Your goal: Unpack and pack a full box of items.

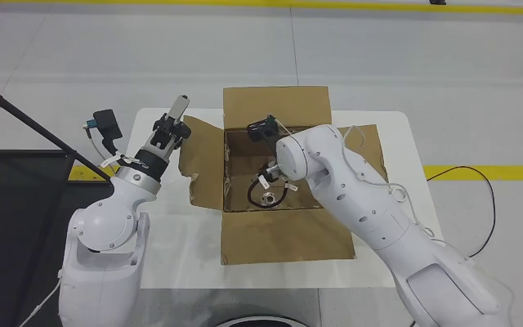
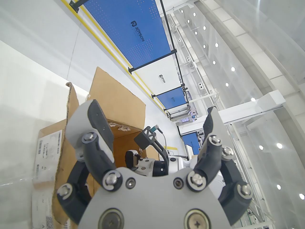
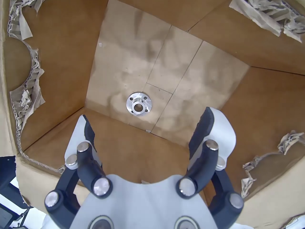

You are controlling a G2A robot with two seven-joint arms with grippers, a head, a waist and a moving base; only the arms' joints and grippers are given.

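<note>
Your right gripper (image 3: 145,114) hangs in the box (image 3: 59,60), jaws wide, over a metal flange (image 3: 139,103); your left gripper (image 2: 153,106), jaws also wide, seems just beside the box.

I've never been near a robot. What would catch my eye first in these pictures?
First, the big open cardboard box in the middle of the white table, with its flaps folded out and its edges torn. The right gripper hangs open inside it, above a single small round silver metal part lying on the box floor. The left gripper is open and empty beside the box's side flap.
</note>
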